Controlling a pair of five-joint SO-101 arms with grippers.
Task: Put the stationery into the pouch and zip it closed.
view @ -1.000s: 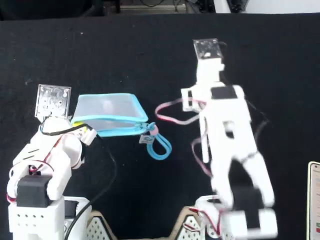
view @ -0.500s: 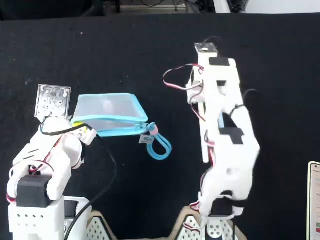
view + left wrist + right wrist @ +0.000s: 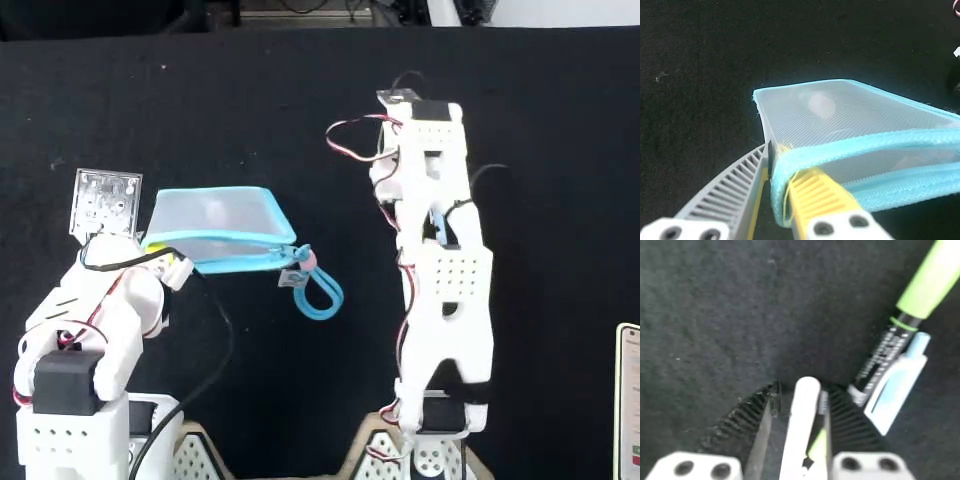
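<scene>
A translucent pouch (image 3: 215, 225) with light blue trim lies left of centre, and its zipper pull with a blue loop (image 3: 318, 292) points toward the middle. My left gripper (image 3: 172, 268) is shut on the pouch's near left corner. In the left wrist view the grey and yellow fingers pinch the blue edge (image 3: 779, 172) of the pouch (image 3: 840, 120). My right arm (image 3: 445, 290) stretches out over the table's middle right. Its gripper (image 3: 800, 390) is open and straddles a white pen (image 3: 802, 412) on the cloth. A green and black pen with a light blue clip (image 3: 900, 340) lies just beside it.
The table is covered in black cloth (image 3: 250, 110). A white card-like object (image 3: 630, 400) sits at the right edge. A light blue piece (image 3: 441, 226) peeks through a gap in the right arm.
The right arm has turned and come down to the table. The left arm and the pouch have not moved.
</scene>
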